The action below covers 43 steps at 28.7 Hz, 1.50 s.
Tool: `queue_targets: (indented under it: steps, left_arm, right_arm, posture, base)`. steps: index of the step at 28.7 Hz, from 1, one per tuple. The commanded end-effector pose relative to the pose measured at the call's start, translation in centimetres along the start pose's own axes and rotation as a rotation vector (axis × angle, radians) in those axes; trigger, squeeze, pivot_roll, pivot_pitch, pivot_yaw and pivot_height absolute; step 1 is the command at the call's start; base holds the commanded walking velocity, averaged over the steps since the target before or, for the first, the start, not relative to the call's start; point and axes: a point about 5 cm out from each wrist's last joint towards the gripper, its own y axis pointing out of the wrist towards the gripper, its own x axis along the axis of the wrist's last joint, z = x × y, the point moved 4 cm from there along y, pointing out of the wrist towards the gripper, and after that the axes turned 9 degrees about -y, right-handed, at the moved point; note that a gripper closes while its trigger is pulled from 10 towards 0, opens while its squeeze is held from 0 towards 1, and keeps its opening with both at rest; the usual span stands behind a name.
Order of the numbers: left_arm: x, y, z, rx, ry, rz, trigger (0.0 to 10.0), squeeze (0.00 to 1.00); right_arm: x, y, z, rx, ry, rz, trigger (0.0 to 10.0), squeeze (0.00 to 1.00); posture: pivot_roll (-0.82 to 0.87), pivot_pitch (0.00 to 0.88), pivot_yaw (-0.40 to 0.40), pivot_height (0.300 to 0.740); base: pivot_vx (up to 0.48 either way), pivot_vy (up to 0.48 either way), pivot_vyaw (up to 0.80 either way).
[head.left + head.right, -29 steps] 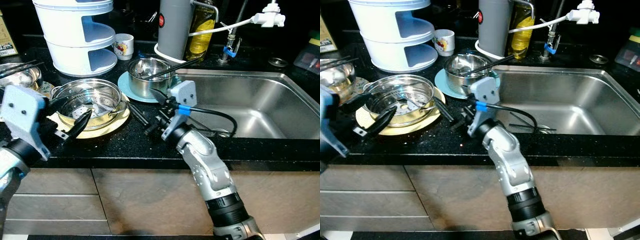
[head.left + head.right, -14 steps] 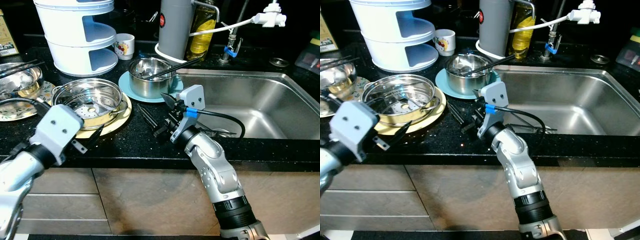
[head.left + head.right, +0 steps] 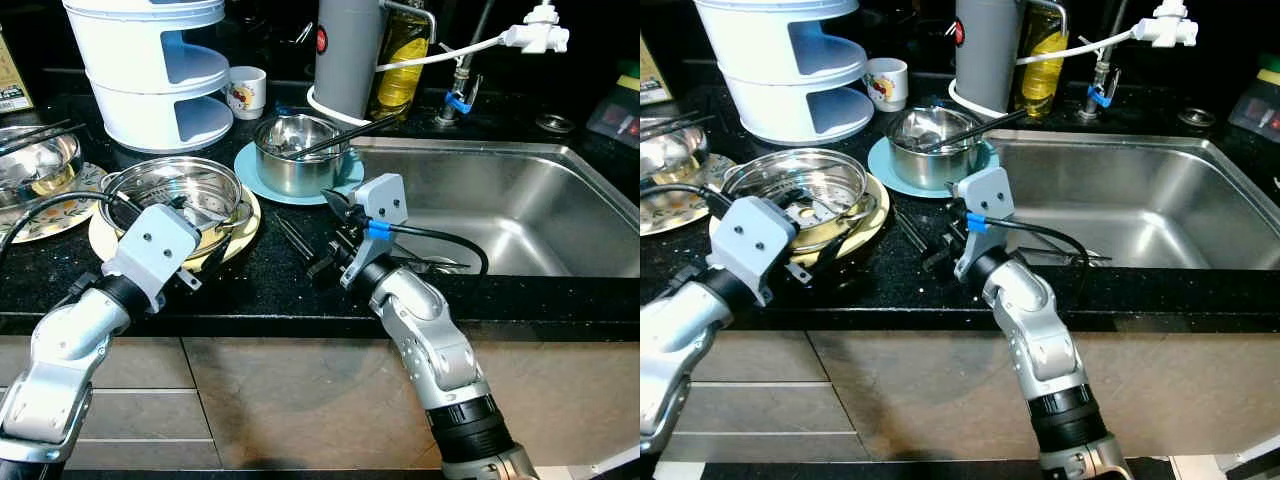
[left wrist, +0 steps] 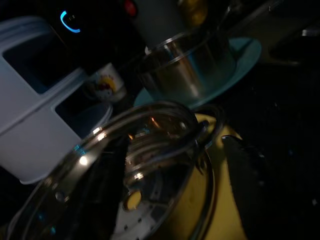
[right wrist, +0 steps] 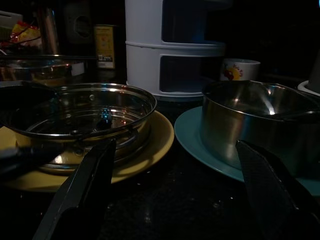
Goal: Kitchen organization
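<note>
Over the last second our left arm has swung in from the tabletop's left edge, and its left claw [image 3: 205, 243] now sits at the near right rim of the steamer pot [image 3: 175, 195], fingers apart with the pot's side handle between them. Our right arm has drawn back a little toward the front edge; the right claw [image 3: 330, 228] hovers low over the dark tabletop [image 3: 250, 285] near its front edge, beside the sink [image 3: 500, 200], fingers spread wide and holding nothing.

The steamer pot stands on a yellow plate [image 3: 240, 235] left of centre, close to the front edge. Behind it, toward the back edge, a steel bowl [image 3: 295, 150] rests on a teal plate [image 3: 255, 165] with dark chopsticks [image 3: 345, 132] leaning across its rim. The tabletop between the yellow plate and the right claw is bare.

We judge the shift means the left claw is lining up to take the pot by its handle, while the right waits over bare tabletop. Nothing is gripped yet, so the tidying looks barely begun.
</note>
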Motion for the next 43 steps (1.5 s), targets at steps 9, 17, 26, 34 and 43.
queue_targets:
  steps: [9, 17, 26, 34, 43]
  left_arm:
    - [-0.9, 0.7, -0.9, -0.040, 0.025, 0.006, 10.0, 0.00]
    - [-1.1, 1.7, -1.0, -0.044, -0.001, -0.015, 0.0, 0.00]
    - [-0.7, 2.2, -0.6, -0.024, -0.005, -0.050, 0.0, 0.00]
    - [0.5, 2.5, 0.5, 0.003, -0.010, -0.095, 0.0, 0.00]
    - [3.1, 3.2, 1.7, 0.024, -0.069, -0.186, 0.0, 0.00]
  right_arm:
    - [-0.1, -0.1, 0.2, 0.000, 0.005, 0.006, 10.0, 0.00]
    - [-0.1, -0.1, 0.1, -0.005, 0.008, 0.006, 10.0, 0.00]
    - [0.1, -0.1, -0.3, -0.017, 0.010, 0.005, 10.0, 0.00]
    - [0.2, 0.0, -0.4, -0.020, 0.014, 0.002, 10.0, 0.00]
    - [0.2, 0.1, -0.8, -0.032, 0.024, -0.002, 10.0, 0.00]
  posture:
    - [0.07, 0.198, -0.053, 0.740]
    - [0.07, 0.197, -0.050, 0.740]
    - [0.06, 0.200, -0.050, 0.740]
    - [0.07, 0.202, -0.056, 0.740]
    - [0.07, 0.202, -0.054, 0.740]
  base:
    - [0.000, 0.000, 0.00]
    - [0.000, 0.000, 0.00]
    - [0.000, 0.000, 0.00]
    - [0.000, 0.000, 0.00]
    - [0.000, 0.000, 0.00]
